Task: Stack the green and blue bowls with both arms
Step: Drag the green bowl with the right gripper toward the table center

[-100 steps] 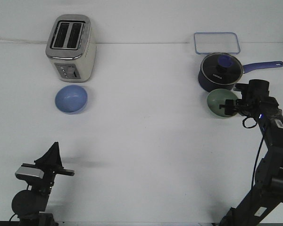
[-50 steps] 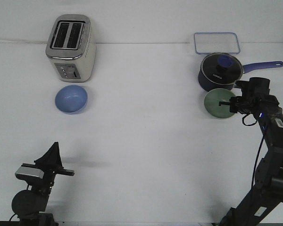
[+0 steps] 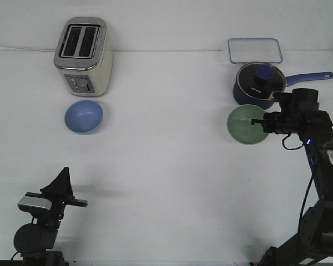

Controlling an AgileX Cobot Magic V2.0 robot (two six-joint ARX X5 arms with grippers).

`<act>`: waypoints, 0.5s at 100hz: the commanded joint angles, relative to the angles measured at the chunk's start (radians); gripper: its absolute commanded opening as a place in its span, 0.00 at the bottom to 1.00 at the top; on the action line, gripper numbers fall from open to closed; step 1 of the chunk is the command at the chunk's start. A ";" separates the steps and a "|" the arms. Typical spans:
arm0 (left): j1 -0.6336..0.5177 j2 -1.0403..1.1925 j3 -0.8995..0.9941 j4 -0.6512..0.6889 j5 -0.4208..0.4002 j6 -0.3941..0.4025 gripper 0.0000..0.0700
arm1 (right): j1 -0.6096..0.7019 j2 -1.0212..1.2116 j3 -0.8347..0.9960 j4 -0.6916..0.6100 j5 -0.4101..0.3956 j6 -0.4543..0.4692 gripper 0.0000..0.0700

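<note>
**Right claw on green bowl; left arm parked**

The right claw (image 3: pixel 260 122) is clamped on the right-hand rim of the green bowl (image 3: pixel 243 125), one finger reaching over the rim into the bowl. The bowl is lifted off the white surface (image 3: pixel 166 166). The bowl is above the right side of the surface, just in front and to the left of the dark blue saucepan (image 3: pixel 257 84), whose lid is on and whose handle points right. A clear rectangular container (image 3: pixel 255 50) lies behind the saucepan, near the far edge.

The blue bowl (image 3: pixel 84 116) stands upright at the left side of the surface, well apart from the green bowl and just in front of the toaster (image 3: pixel 83 55). Nothing touches it.

The left claw (image 3: pixel 60 187) is at the near left edge of the surface, well apart from both bowls. It grasps nothing; whether its fingers are parted or closed cannot be determined from this angle.
</note>
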 commanded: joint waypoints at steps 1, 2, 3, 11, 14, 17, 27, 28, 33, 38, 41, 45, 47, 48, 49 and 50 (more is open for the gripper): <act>0.001 -0.002 -0.020 0.010 0.001 0.002 0.01 | 0.032 0.004 0.015 -0.012 -0.038 0.018 0.00; 0.001 -0.002 -0.020 0.010 0.001 0.002 0.01 | 0.038 0.003 0.015 -0.015 -0.044 0.018 0.00; 0.001 -0.002 -0.020 0.010 0.001 0.002 0.01 | 0.044 0.002 0.015 -0.017 -0.050 0.018 0.00; 0.001 -0.002 -0.020 0.010 0.001 0.002 0.01 | 0.102 0.001 0.013 -0.032 -0.087 0.018 0.00; 0.001 -0.002 -0.020 0.010 0.001 0.002 0.01 | 0.128 0.001 0.011 -0.035 -0.085 0.020 0.00; 0.001 -0.002 -0.020 0.010 0.001 0.002 0.01 | 0.153 0.001 0.008 -0.034 -0.082 0.023 0.00; 0.001 -0.002 -0.020 0.010 0.001 0.002 0.01 | 0.243 0.003 -0.016 -0.014 -0.082 0.032 0.00; 0.001 -0.002 -0.020 0.010 0.001 0.002 0.01 | 0.252 0.003 -0.019 -0.013 -0.082 0.032 0.00; 0.001 -0.002 -0.020 0.010 0.001 0.002 0.01 | 0.302 0.003 -0.035 -0.003 -0.080 0.038 0.00; 0.001 -0.002 -0.020 0.010 0.001 0.002 0.01 | 0.350 0.003 -0.055 0.020 -0.075 0.054 0.00; 0.001 -0.002 -0.020 0.010 0.001 0.002 0.01 | 0.377 0.003 -0.068 0.041 -0.075 0.068 0.00; 0.001 -0.002 -0.020 0.010 0.001 0.002 0.01 | 0.412 0.003 -0.084 0.065 -0.075 0.086 0.00; 0.001 -0.002 -0.020 0.010 0.001 0.002 0.01 | 0.428 0.003 -0.091 0.075 -0.074 0.095 0.00; 0.001 -0.002 -0.020 0.010 0.001 0.002 0.01 | 0.436 0.003 -0.095 0.080 -0.075 0.099 0.00; 0.001 -0.002 -0.020 0.010 0.001 0.002 0.01 | 0.444 0.003 -0.098 0.085 -0.074 0.103 0.00; 0.001 -0.002 -0.020 0.010 0.001 0.002 0.01 | 0.451 0.003 -0.100 0.090 -0.074 0.106 0.00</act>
